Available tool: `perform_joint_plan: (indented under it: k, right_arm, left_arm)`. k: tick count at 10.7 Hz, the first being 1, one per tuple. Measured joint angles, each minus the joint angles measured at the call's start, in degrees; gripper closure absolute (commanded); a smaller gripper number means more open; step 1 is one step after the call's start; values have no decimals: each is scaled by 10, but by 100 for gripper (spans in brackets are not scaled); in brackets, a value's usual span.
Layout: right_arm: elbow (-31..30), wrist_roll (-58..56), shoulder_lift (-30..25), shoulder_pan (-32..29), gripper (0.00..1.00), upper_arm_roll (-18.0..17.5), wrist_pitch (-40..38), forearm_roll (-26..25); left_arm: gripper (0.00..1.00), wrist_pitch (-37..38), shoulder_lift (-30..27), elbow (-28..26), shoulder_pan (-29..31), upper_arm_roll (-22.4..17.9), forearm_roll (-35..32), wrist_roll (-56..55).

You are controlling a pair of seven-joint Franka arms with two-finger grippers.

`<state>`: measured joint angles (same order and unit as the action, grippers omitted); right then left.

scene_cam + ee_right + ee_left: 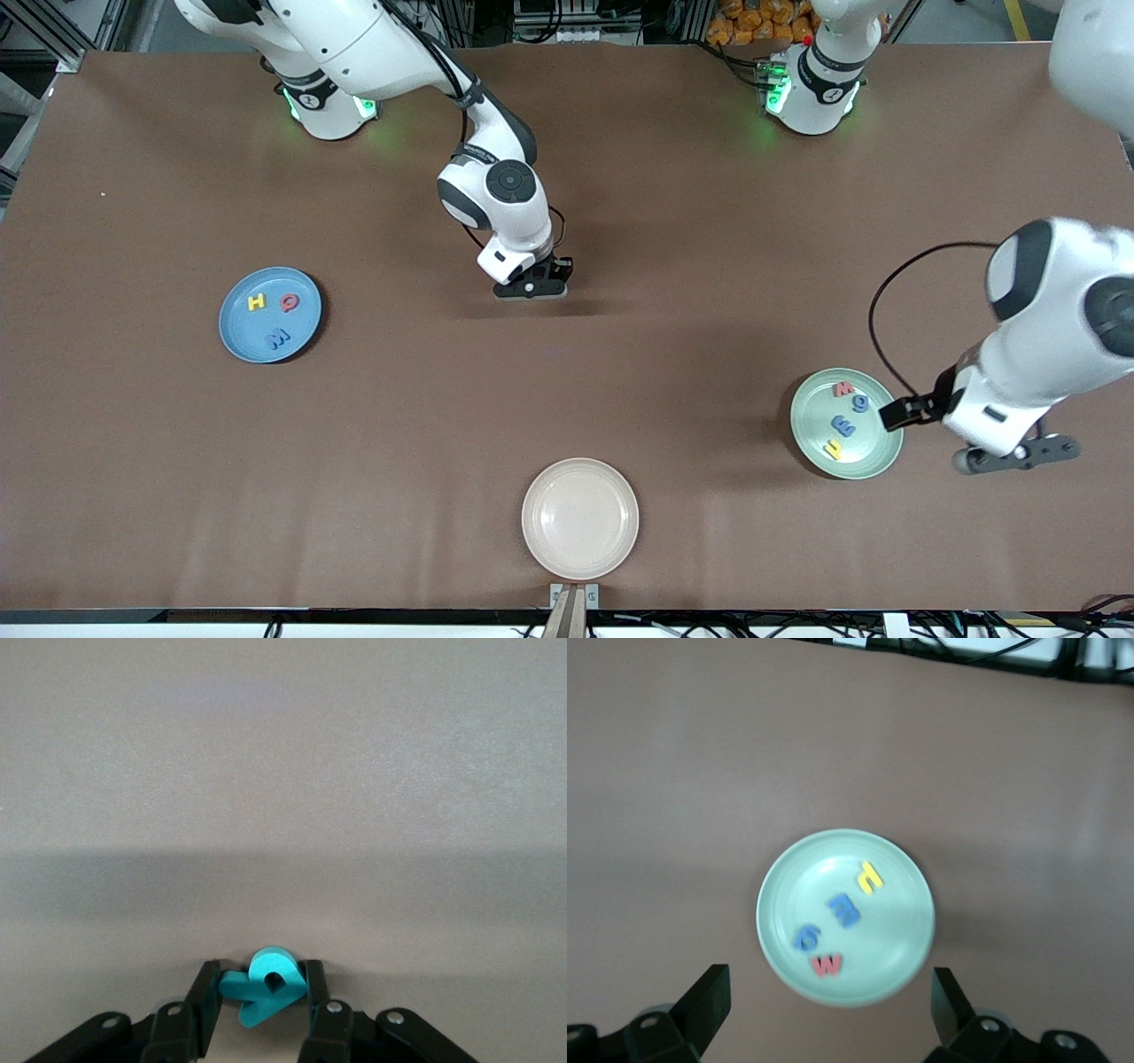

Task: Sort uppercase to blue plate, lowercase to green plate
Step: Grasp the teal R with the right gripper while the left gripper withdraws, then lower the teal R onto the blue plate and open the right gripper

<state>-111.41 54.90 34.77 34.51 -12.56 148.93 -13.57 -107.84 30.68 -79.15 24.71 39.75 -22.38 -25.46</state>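
- Teal letter (pixel 266 985) sits right between the right gripper's (pixel 262 992) fingers (pixel 205 997), pinched on both sides, so it's clamped on it, down at the table (pixel 567 399) near the middle.
- Blue plate (pixel 232 332), toward the right arm's end, has a yellow H (pixel 257 302), a red Q (pixel 289 303) and a blue W (pixel 277 338) lying in it.
- Green plate (pixel 864 465), toward the left arm's end, holds a red w (pixel 843 388), two blue letters (pixel 858 403) and a yellow one (pixel 834 448).
- Left gripper (pixel 828 1010) hangs over the green plate's edge with its fingers spread wide, nothing in them.
- Beige plate (pixel 580 518) sits nearest the front camera, between the other two.
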Motion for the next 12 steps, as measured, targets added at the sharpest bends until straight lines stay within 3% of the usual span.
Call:
perform_joint_plan:
  k: [4, 5, 7, 12]
  right_arm:
    - [7, -3, 1, -3, 63, 6, 0, -16]
    - [11, -17, 1, -14, 63, 10, -1, -25]
    - [21, -95, -2, -63, 63, 13, -21, -26]
    - [18, -340, -57, -188, 63, 15, -129, -27]
  left_arm:
    - [0, 74, -126, 0, -6, -52, 49, 64]
    - [0, 77, -146, -1, -35, -92, 64, 66]
    - [0, 78, -162, -3, -130, -215, 115, 70]
    - [0, 157, -221, -4, -184, -322, 181, 110]
